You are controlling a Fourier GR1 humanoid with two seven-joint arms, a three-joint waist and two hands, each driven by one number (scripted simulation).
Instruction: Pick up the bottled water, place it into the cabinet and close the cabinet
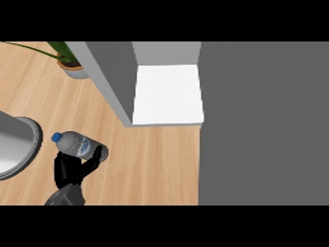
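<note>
The bottled water, clear with a blue cap, is held tilted above the wooden counter at the lower left, its cap pointing up-left. My left hand comes in from the lower edge and is curled round the bottle's lower end, its thumb on the right side. The cabinet stands open behind it, with grey walls and a white shelf floor showing inside. A broad grey panel, which I take to be its door, fills the right side. My right hand is out of sight.
A shiny metal pot or bowl sits at the left edge, close to the bottle's cap. A potted plant stands at the back left beside the cabinet wall. Bare wooden counter lies between the bottle and the grey panel.
</note>
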